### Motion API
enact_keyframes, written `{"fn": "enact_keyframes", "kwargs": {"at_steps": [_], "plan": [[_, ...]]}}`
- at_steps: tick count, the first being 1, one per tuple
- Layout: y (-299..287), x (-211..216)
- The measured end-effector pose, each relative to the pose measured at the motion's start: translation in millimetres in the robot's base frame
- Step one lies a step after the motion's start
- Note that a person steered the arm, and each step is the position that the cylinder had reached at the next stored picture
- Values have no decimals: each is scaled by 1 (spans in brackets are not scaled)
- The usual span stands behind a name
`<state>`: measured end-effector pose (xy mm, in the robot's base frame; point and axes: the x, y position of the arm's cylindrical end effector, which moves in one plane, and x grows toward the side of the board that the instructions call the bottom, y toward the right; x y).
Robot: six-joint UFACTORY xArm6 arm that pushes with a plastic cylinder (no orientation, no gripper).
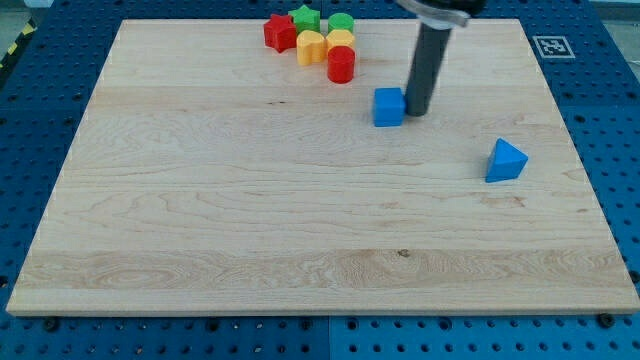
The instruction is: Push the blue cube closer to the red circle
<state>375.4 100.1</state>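
Your arm has no fingers to open or close—just my tip [416,110] touching the right side of the blue cube [388,106], which sits near the red circle [341,64]—so an off-center push could spin it away.

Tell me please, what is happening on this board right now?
A robot arm is pushing blocks with a dark rod. My tip sits right beside the blue cube, on its right side in the view. The red circle stands up and to the left of the cube, still apart from it, at the edge of a cluster of blocks. A blue triangle lies alone at the right.
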Motion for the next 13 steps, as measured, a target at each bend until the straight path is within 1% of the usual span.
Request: {"fn": "enact_keyframes", "kwargs": {"at_steps": [1, 2, 3, 4, 5, 6, 7, 8, 9, 10, 11, 12, 13], "plan": [[-53, 0], [-62, 0], [-54, 17], [-57, 51], [-79, 51], [-91, 4], [-96, -32], [-96, -21], [-108, 5], [-149, 5], [-153, -17], [-132, -33], [-126, -39]]}}
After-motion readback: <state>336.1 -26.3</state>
